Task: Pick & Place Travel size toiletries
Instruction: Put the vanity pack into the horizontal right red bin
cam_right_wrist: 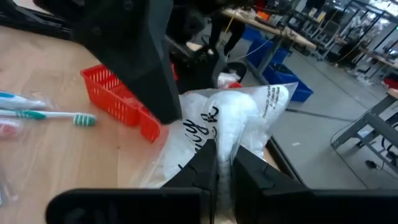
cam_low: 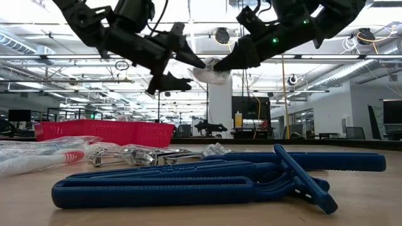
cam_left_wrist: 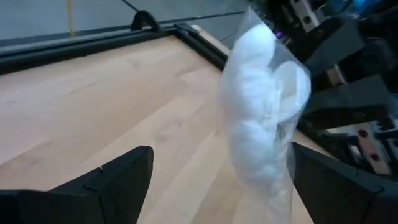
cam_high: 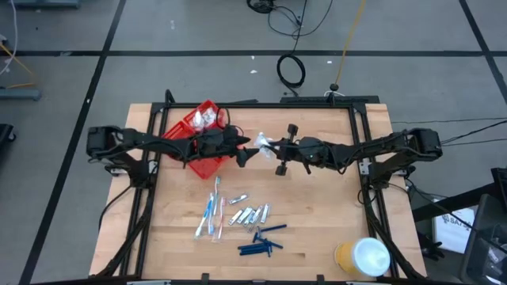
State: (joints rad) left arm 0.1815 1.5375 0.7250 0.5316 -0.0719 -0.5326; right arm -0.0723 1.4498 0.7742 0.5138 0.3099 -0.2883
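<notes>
Two end effectors meet midair above the tabletop (cam_high: 317, 229): right end effector (cam_high: 272, 146) pinching white packet (cam_high: 264, 143); left end effector (cam_high: 247, 153) spread wide around its other end.

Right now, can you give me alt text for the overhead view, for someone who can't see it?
Above a wooden table, the right gripper holds a white crinkly packet up to the open left gripper, beside a red tray. Toothbrushes, silvery clippers and dark blue razors lie nearer the front edge, with a yellow tub at the front right corner.
</notes>
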